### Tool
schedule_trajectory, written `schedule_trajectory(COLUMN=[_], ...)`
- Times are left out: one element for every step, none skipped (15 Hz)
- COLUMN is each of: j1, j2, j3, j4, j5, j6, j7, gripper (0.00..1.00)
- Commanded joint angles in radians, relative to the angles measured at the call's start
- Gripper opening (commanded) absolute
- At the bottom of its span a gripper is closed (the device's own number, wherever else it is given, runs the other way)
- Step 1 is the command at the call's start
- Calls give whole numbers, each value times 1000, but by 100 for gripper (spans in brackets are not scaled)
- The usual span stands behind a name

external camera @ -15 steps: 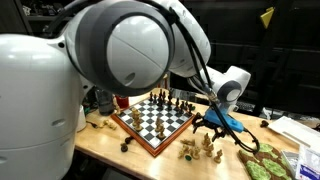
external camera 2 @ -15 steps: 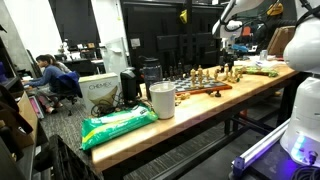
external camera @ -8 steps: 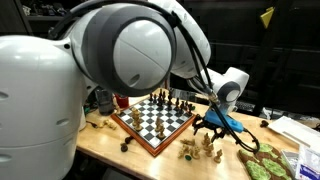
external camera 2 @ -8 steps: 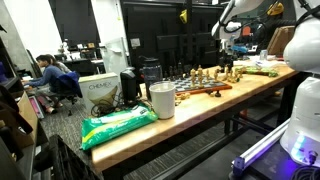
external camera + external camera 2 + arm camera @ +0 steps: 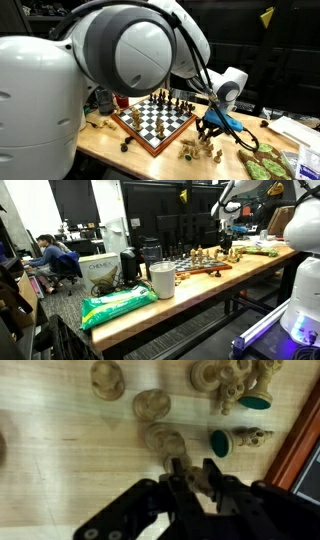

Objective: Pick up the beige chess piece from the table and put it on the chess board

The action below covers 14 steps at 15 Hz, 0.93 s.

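Holding claw point(image 5: 197, 468) just above beige chess piece point(image 5: 163, 438) on tabletop point(image 5: 60, 460), presumably lining up a top-down grasp; jaws showing near together, partly open, closing or releasing impossible to tell.

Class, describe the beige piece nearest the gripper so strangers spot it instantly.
On the table beside the chess board's frame, beige pieces cluster. It is the upright one between the gripper's fingertips; its neighbour toward the board lies toppled, green base showing.
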Motion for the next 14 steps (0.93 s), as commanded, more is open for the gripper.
schedule_trajectory(j1=[-9, -8, -6, -4, -1, 2, 5, 7, 11, 15, 21, 26, 32, 38], j2=[-6, -7, -11, -15, -20, -27, -39, -48, -57, -68, -83, -95, -111, -123], j3=[7, 7, 6, 6, 6, 7, 9, 11, 13, 15, 17, 19, 21, 23], j4=[10, 10, 8, 5, 3, -2, -9, -14, -20, -27, -37, -45, -55, -61], j5=[-17, -19, -25, -29, -36, -43, -44, -43, -44, -47, -50, -54, -58, -62], j6=[-8, -7, -5, -3, -1, -1, -3, -9, -12, -14, -15, -17, -22, -28], j7=[-19, -17, -14, -12, -10, -7, -3, -2, -1, -3, 0, -1, 2, 6], gripper=[1, 6, 6, 6, 6, 6, 6, 6, 6, 6, 6, 6, 6, 6])
